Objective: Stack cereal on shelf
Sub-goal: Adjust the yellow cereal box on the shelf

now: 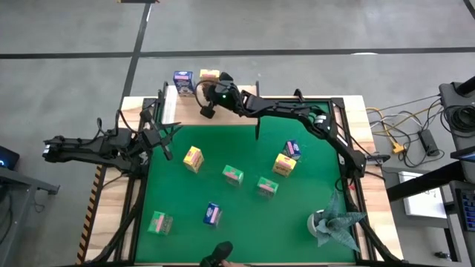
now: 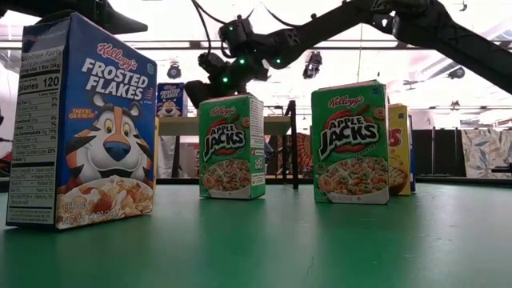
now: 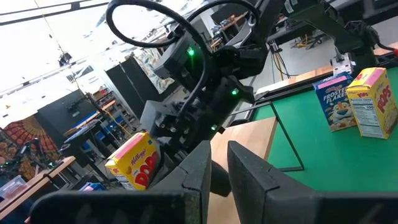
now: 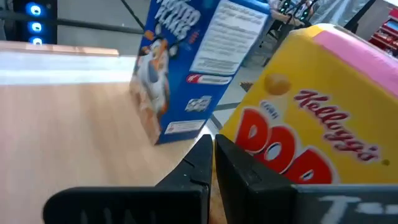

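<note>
While our right gripper (image 1: pixel 211 95) is hovering over the shelf (image 1: pixel 223 104) at the far edge of the surface (image 1: pixel 237 245), its fingers are pressed together and pinching nothing. A yellow box (image 4: pixel 311 118) is standing just beside them on the wood, and a blue box (image 4: pixel 186 62) is standing a little farther along the shelf.

We are keeping our left gripper (image 1: pixel 165 132) waiting near the mat's (image 1: pixel 245 148) far left corner, fingers nearly shut and empty. Seven more boxes are sitting on the mat: two yellow ones (image 1: pixel 193 158), three green ones (image 1: pixel 233 174) and two blue ones (image 1: pixel 212 214).

We are judging the main risk to be the shut fingers brushing the yellow box as the arm pulls away, tipping it or pushing it into the blue box or off the shelf's edge. A careless sweep back across the mat could also be knocking over standing boxes.

We are struggling to tell whether the fingers are touching the yellow box or just clearing it. In the high view the arm is covering part of the shelf, and in the low view the near boxes are blocking most of it.
</note>
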{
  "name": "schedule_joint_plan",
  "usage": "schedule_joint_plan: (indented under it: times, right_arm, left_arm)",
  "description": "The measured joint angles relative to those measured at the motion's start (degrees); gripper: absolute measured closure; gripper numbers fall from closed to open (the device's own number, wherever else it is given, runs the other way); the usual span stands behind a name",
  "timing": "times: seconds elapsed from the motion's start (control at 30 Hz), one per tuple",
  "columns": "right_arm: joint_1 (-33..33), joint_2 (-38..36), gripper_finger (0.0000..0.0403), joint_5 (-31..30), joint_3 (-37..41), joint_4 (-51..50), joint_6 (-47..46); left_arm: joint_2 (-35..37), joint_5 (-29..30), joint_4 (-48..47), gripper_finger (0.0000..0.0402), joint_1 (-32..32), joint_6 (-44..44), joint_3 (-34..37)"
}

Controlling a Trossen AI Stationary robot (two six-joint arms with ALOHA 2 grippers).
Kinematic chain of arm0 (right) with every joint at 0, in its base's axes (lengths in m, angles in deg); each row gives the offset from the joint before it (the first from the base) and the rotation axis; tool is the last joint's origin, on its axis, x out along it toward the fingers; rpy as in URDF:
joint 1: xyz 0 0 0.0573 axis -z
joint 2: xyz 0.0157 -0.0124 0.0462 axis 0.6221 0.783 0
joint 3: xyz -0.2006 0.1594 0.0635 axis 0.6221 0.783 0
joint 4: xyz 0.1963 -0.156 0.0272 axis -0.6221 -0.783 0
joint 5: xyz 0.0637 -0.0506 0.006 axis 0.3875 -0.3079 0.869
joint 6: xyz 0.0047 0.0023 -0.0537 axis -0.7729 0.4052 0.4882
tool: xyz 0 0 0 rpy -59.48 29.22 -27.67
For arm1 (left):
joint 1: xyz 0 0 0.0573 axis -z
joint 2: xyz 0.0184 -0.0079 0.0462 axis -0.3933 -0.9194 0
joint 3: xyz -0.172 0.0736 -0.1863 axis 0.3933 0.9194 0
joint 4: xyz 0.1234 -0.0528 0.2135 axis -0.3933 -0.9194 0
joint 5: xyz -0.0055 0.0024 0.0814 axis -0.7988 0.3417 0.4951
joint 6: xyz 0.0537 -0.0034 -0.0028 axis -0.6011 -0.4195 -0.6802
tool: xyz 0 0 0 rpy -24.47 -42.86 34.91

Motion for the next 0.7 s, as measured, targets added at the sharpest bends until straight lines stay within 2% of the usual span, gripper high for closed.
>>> schedule_joint_plan:
  times: [0.37,0.47,0.7]
  right_arm:
    - [-1.13,-3.5,0.0394,-5.66,0.0,-11.36,3.07]
    - [-0.58,-3.5,0.0394,-7.64,0.0,-13.0,3.72]
    - [0.17,-3.5,0.0394,-7.87,0.2,-13.9,3.09]
  left_arm:
    - [0.0,0.0,-0.02,0.0365,0.0,-0.28,0.0]
    - [0.01,0.01,-0.02,0.0365,0.01,-0.28,0.0]
    - [0.0,0.0,-0.02,0.0364,0.01,-0.28,0.0]
